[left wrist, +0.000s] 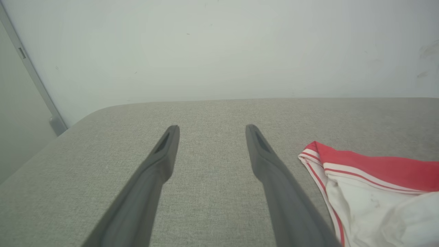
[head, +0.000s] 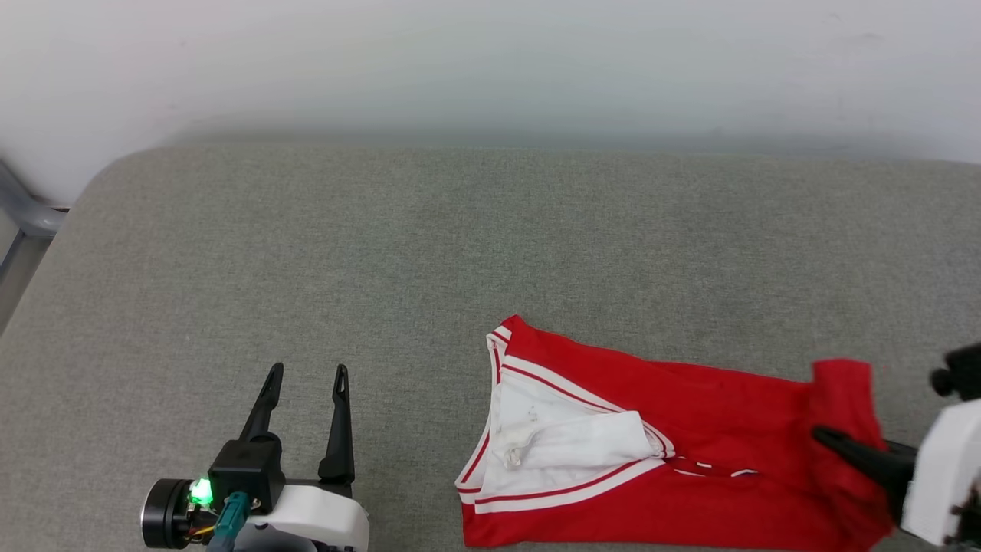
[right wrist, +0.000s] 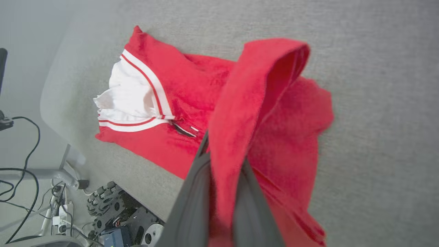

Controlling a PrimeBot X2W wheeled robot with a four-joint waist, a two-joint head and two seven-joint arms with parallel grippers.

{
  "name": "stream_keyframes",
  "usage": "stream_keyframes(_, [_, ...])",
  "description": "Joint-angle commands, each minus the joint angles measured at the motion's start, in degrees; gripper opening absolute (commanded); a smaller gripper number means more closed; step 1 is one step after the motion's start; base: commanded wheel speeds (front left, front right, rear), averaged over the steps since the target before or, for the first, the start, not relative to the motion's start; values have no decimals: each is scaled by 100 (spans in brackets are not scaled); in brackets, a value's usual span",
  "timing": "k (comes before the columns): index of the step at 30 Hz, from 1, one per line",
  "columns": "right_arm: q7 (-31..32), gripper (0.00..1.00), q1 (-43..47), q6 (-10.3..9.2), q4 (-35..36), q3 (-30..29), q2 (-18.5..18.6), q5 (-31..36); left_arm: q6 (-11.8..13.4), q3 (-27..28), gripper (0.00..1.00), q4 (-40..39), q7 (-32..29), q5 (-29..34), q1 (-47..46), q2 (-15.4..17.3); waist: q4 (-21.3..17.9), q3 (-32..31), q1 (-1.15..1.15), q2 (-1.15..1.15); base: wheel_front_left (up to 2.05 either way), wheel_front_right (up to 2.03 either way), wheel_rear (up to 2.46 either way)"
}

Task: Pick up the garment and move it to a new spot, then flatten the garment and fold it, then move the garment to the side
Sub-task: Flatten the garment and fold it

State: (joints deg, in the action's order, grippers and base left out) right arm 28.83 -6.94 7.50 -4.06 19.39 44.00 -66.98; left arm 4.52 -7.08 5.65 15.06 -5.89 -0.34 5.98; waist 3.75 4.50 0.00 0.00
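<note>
"Grey padded table point(head: 383, 253) against a white wall point(head: 490, 61). Where lay the shirt point(head: 690, 414)?"

"By the near edge, rightward, roughly folded, white sleeve uppermost. The right gripper point(head: 821, 437) was clamped on a raised red edge."

"Any writing?"

"Only a black, white-edged sliver point(right wrist: 185, 129), too little to read."

"And the left gripper point(head: 306, 372)?"

"Spread wide, empty, above bare table. The right wrist view added cables point(right wrist: 38, 137) on the floor."

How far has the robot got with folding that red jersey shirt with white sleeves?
Done so far, apparently: the red jersey shirt lies on the grey padded table, partly folded. In hand: the right gripper is shut on its lifted red end; the left gripper hovers open, apart. Left: finishing the fold, moving it aside.
</note>
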Motion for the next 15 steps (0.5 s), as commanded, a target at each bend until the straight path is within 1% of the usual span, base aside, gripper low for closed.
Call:
stream_keyframes(1, [71,0,-148,-3,147,82,-109,118,-26,32,100,12,13,29,-77,-31,19,25,0,0,0,0,0])
stream_keyframes(4, [275,0,-437,-2,418,347,-380,430,-70,70,100,20,12,77,-148,-64,55,117,0,0,0,0,0])
stream_keyframes(7, [477,0,-817,-3,514,647,-704,698,-106,96,100,21,12,113,-221,-101,87,228,0,0,0,0,0])
stream_keyframes(11, [571,0,-1429,-3,376,1083,-1184,1031,-158,114,100,35,12,138,-349,-158,147,373,0,0,0,0,0])
stream_keyframes(15, [600,0,-1984,-3,99,1511,-1627,1195,-193,106,100,58,12,174,-449,-207,211,490,0,0,0,0,0])
